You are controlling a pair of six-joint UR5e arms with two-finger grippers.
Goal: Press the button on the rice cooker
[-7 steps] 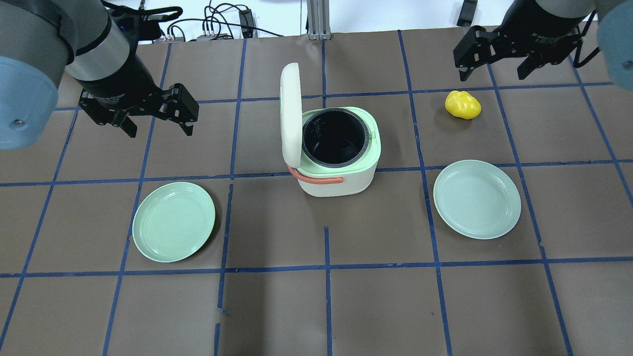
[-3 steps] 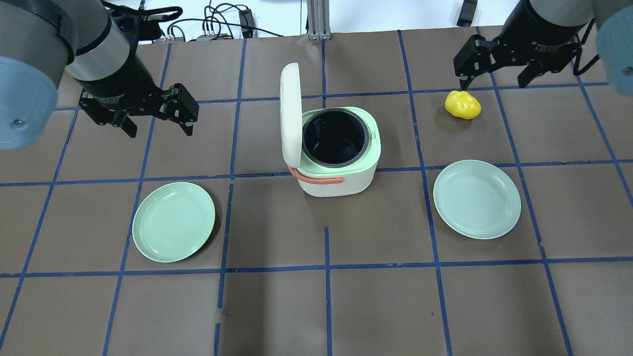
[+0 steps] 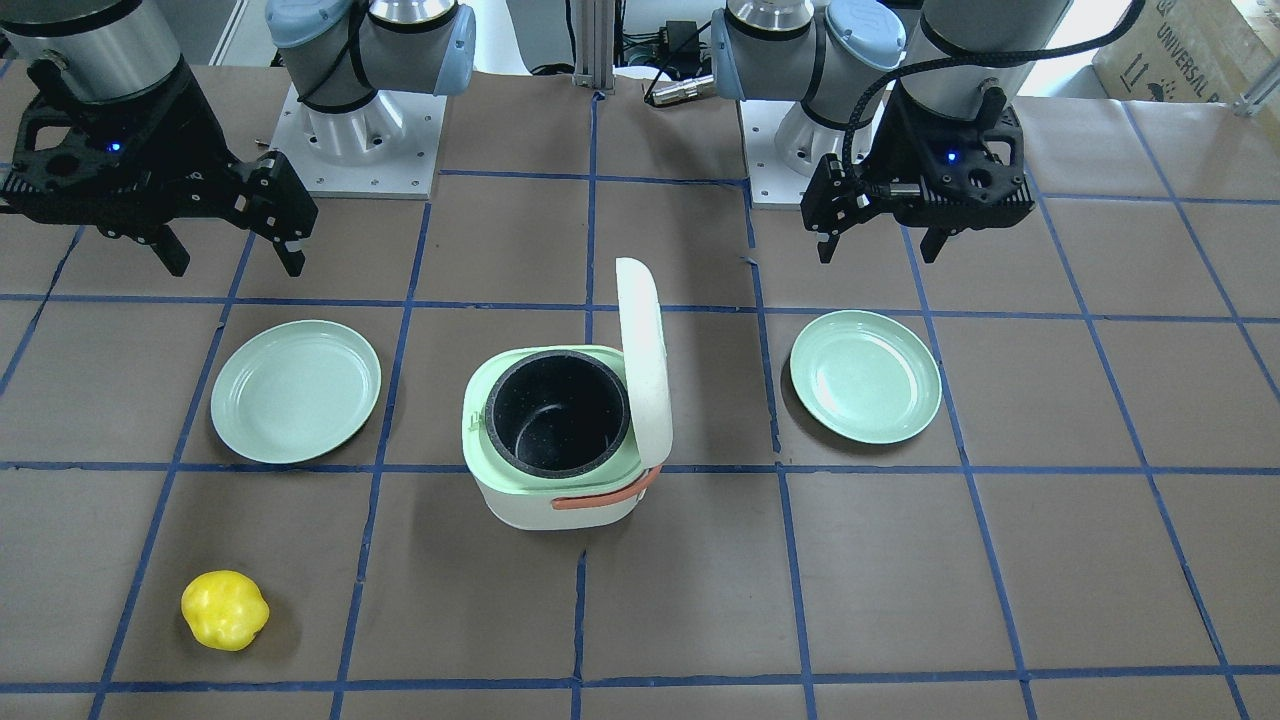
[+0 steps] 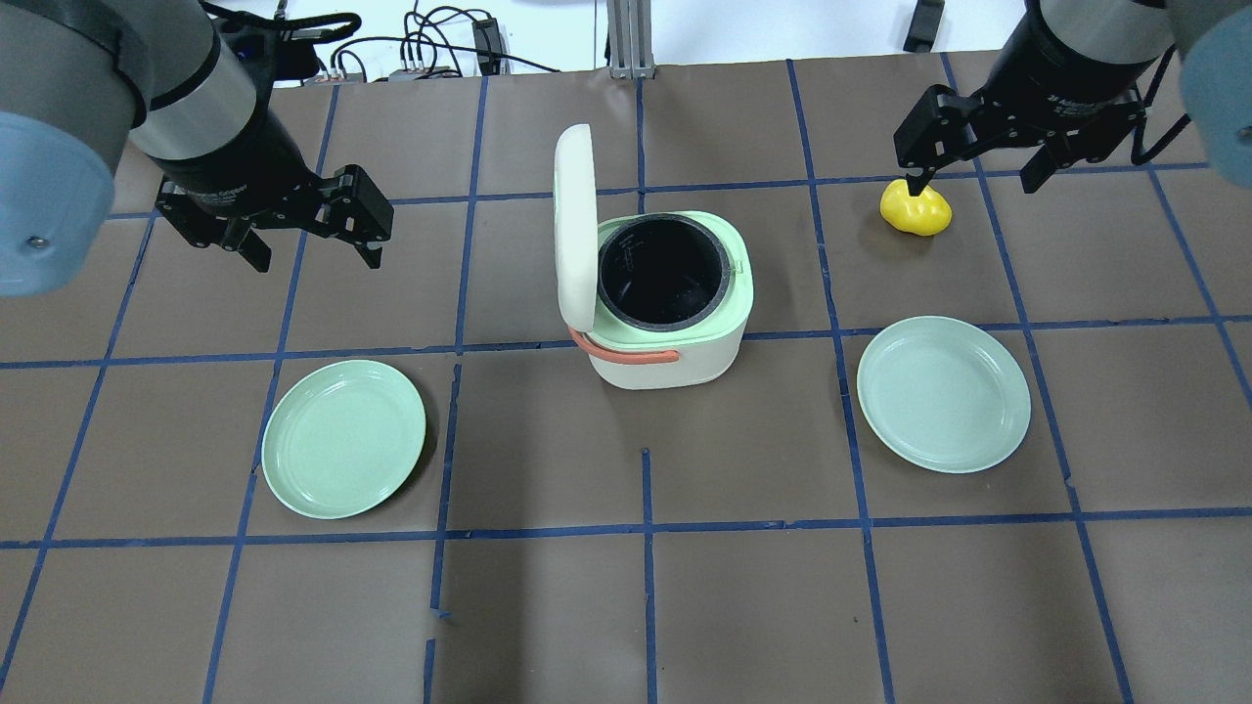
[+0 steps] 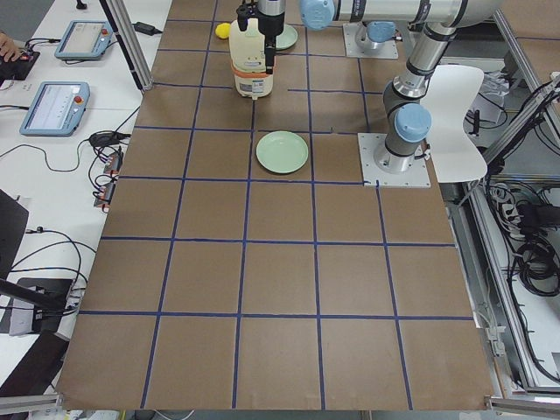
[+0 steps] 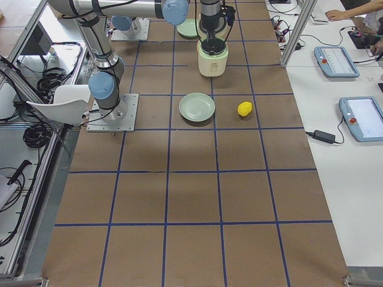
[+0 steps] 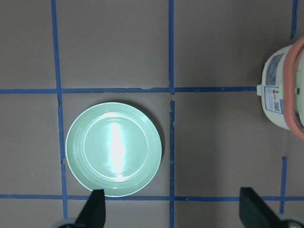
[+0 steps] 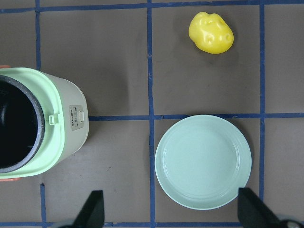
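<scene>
The rice cooker (image 4: pixel 675 323) stands mid-table, white with a pale green top and an orange handle. Its lid (image 4: pixel 574 225) stands open and upright, and the black inner pot is empty. A small control panel (image 8: pixel 76 118) shows on its side in the right wrist view. My left gripper (image 4: pixel 318 256) is open and empty, well to the cooker's left. It also shows in the front view (image 3: pixel 878 250). My right gripper (image 4: pixel 971 181) is open and empty, far right of the cooker, high above the table. It also shows in the front view (image 3: pixel 237 265).
A green plate (image 4: pixel 342 438) lies front left of the cooker, below my left gripper (image 7: pixel 114 149). A second pale plate (image 4: pixel 944 393) lies front right (image 8: pixel 203 161). The yellow object (image 8: pixel 211 32) lies behind that plate. Blue tape lines grid the brown table.
My right gripper has moved down in the overhead view, so one finger now overlaps the yellow object. The left arm, the cooker and the plates have not moved.
</scene>
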